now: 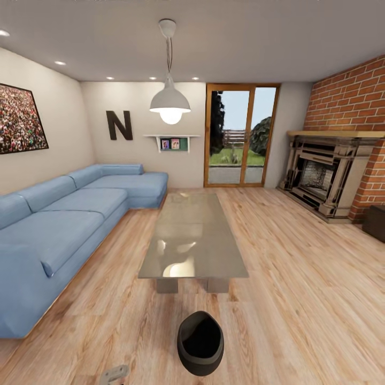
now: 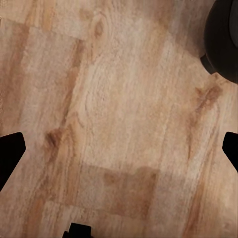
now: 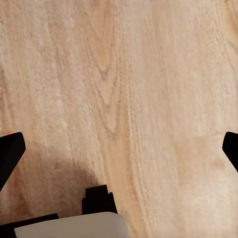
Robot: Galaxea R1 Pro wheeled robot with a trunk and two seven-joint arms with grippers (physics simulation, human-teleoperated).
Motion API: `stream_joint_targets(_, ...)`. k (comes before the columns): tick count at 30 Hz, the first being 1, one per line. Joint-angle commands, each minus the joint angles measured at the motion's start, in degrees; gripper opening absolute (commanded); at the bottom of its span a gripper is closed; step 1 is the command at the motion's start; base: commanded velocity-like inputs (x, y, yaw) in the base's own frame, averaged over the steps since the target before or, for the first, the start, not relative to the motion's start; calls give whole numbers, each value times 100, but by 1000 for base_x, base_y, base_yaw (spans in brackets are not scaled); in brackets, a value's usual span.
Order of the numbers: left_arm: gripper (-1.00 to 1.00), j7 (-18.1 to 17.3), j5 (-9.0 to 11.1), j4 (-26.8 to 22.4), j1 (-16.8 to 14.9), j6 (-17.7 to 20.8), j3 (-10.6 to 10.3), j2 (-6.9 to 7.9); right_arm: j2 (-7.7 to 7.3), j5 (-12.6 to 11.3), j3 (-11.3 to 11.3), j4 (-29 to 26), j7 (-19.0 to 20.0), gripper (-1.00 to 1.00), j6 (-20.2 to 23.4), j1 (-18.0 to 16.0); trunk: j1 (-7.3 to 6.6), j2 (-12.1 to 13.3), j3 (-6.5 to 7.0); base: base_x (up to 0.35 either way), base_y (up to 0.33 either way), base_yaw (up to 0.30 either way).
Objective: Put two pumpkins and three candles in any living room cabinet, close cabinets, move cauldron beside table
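Left tool [image 2: 119, 148]: fingers spread wide, holding nothing, over bare plank floor [image 2: 124, 99]; the cauldron [image 2: 224, 37] sits just beyond one fingertip. Right tool [image 3: 119, 148]: likewise open and empty above the floor. Ahead of both, the cauldron [image 1: 200, 342] rests on the floor near the coffee table [image 1: 192, 240] end. Risk: a careless reach could tip or roll this round-bellied pot. Readable writing: a large "N" [image 1: 119, 125] on the far wall.
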Motion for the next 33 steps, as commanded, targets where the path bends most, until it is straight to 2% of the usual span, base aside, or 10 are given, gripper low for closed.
stream_joint_targets(1, 100, -7, 50, 15, -4, -17, -48, -2, 1, -56, 49, 13, -6, 100, -18, -7, -23, 38, 13, 0, 0, 0)
stream_joint_targets(13, 100, -6, 51, 21, 18, -22, -48, -2, 1, -55, 49, 14, -6, 100, -18, -6, -287, 519, 228, 0, 0, 0)
stream_joint_targets(17, 100, -6, 48, 12, 159, -25, -48, -7, 1, -56, 49, 14, -6, 100, -18, -6, -374, 680, 300, 0, 0, 0)
stream_joint_targets(23, 100, -12, 45, 14, 314, -272, -48, -27, 1, -56, 49, 14, -6, 100, -18, -6, -506, 920, 407, 0, 0, 0)
stream_joint_targets(33, 100, -15, 42, 17, 334, -302, -57, -37, 18, -64, 49, 17, -1, 100, 17, -6, -726, 1322, 587, 0, 0, 0)
